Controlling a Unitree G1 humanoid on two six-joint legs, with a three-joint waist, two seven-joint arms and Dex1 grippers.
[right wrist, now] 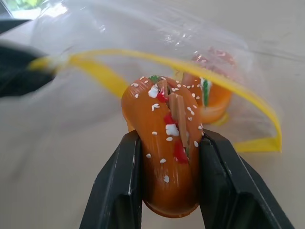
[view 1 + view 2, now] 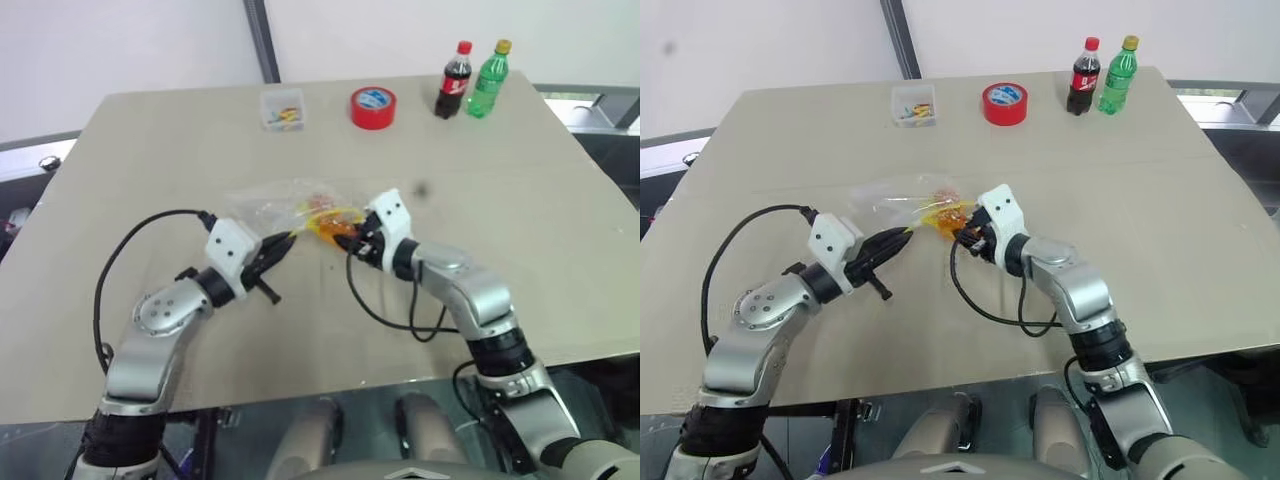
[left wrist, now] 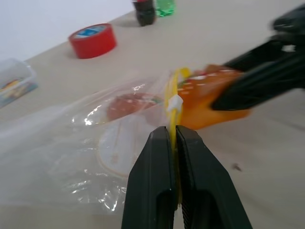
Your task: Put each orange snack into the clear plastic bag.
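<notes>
The clear plastic bag lies crinkled on the tan table, near its middle. My left gripper is shut on the bag's yellow seal strip, holding the mouth up. My right gripper is shut on one orange snack, a glossy seeded bun with red and green filling. It holds this snack at the bag's mouth, just at the yellow strip. A second orange snack lies inside the bag, behind the held one. In the head views the two grippers meet tip to tip at the bag.
At the far edge of the table stand a small clear box of coloured bits, a red tape roll, a cola bottle and a green bottle. Black cables loop beside both forearms.
</notes>
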